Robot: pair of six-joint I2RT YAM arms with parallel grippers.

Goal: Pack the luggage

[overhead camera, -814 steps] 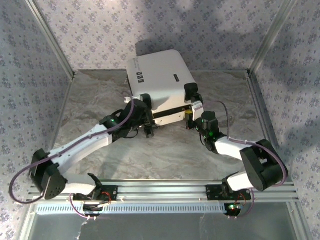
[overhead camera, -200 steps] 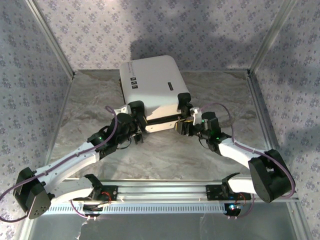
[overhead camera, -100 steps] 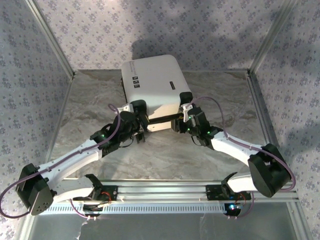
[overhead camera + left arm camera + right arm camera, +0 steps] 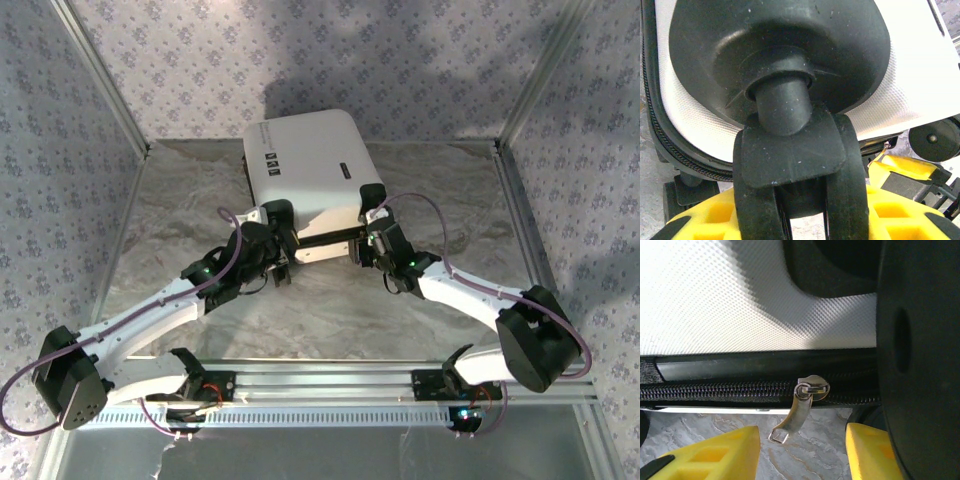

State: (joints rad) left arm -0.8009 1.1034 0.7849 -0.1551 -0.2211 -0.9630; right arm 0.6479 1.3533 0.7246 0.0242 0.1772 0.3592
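Observation:
The luggage (image 4: pixel 305 165) lies flat and closed at the back middle of the table, white shell up. My left gripper (image 4: pixel 272 226) is at its near-left corner. In the left wrist view that gripper (image 4: pixel 800 212) is shut on a black caster wheel (image 4: pixel 790 165), with a yellow finger on each side. My right gripper (image 4: pixel 362 243) is at the near-right corner. In the right wrist view it (image 4: pixel 802 452) stands open, its yellow fingers (image 4: pixel 715 452) apart on either side of the silver zipper pull (image 4: pixel 799 412), which hangs from the black zipper band (image 4: pixel 715 390) untouched.
A marbled grey table top (image 4: pixel 330 310) lies between patterned walls (image 4: pixel 60 150), with metal posts (image 4: pixel 540 70) at the back corners. A metal rail (image 4: pixel 330 385) carries both arm bases at the near edge. Another black wheel (image 4: pixel 920 365) stands just right of my right gripper.
The luggage has shifted slightly left with my left gripper holding its wheel. My right gripper has moved in to the zipper at the near-right corner and its jaws have widened.

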